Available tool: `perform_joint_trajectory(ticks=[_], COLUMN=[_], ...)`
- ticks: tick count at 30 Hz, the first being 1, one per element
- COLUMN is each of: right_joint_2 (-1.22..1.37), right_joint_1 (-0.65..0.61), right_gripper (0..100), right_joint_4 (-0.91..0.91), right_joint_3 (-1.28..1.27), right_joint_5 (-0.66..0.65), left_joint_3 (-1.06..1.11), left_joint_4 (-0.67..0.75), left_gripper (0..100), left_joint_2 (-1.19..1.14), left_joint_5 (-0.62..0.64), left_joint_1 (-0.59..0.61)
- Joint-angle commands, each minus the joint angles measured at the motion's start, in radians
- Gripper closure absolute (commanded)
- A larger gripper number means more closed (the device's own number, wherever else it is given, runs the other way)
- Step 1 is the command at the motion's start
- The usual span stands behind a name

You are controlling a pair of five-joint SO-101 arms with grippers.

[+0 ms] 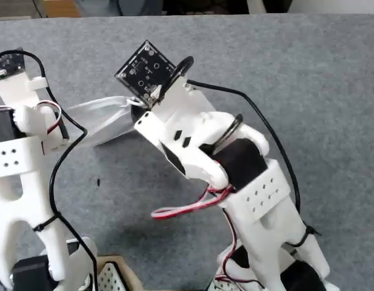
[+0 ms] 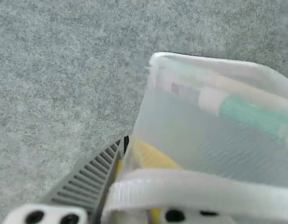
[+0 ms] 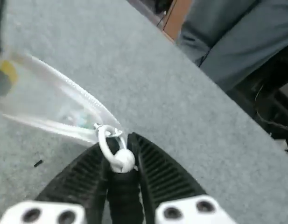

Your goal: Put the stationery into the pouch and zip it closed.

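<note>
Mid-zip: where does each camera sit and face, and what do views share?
High view: above the table, looking down on left arm, right arm and pouch.
Left wrist view: on that arm, along the left gripper clamping the pouch.
Right wrist view: on that arm, along the right gripper pinching the zipper pull.
Shared: all show the pouch.

One pouch [image 1: 105, 121], one zipper pull [image 3: 112, 145], two arms [image 1: 17, 163] [image 1: 259, 200]

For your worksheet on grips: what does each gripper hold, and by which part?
The left gripper clamps the pouch by one end. The right gripper pinches its zip pull at the other end.
</note>
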State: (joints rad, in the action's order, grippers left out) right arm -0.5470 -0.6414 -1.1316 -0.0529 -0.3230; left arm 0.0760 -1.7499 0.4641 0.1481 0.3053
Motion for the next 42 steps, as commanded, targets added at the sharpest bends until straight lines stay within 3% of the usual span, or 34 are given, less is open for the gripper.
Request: perform_joint_trajectory(ticks=[1, 14, 20, 26, 34, 42], right_joint_2=[-0.041, -0.041, -0.041, -0.041, -0.039, -0.035], right_joint_1=[-0.028, -0.051, -0.049, -0.018, 0.026, 0.071], right_gripper=[98.6, 98.6, 98.6, 98.6, 98.6, 98.6], right_joint_4=[0.003, -0.032, -0.038, 0.011, 0.011, 0.009], right_joint_3=[0.147, 0.225, 0.147, 0.094, 0.084, 0.082], right_joint_5=[0.0, -0.005, -0.006, -0.006, -0.006, -0.003], left_joint_3=[0.039, 0.036, -0.047, -0.145, -0.308, -0.415], left_joint_4=[0.029, 0.063, 0.028, 0.028, 0.028, 0.032], left_gripper=[97, 96, 82, 75, 68, 68], left_joint_2=[0.014, 0.025, 0.025, 0.026, 0.026, 0.026], left_joint_5=[-0.008, 0.0, -0.005, -0.003, 0.0, 0.031], left_joint_1=[0.01, 0.013, 0.012, 0.018, 0.012, 0.012])
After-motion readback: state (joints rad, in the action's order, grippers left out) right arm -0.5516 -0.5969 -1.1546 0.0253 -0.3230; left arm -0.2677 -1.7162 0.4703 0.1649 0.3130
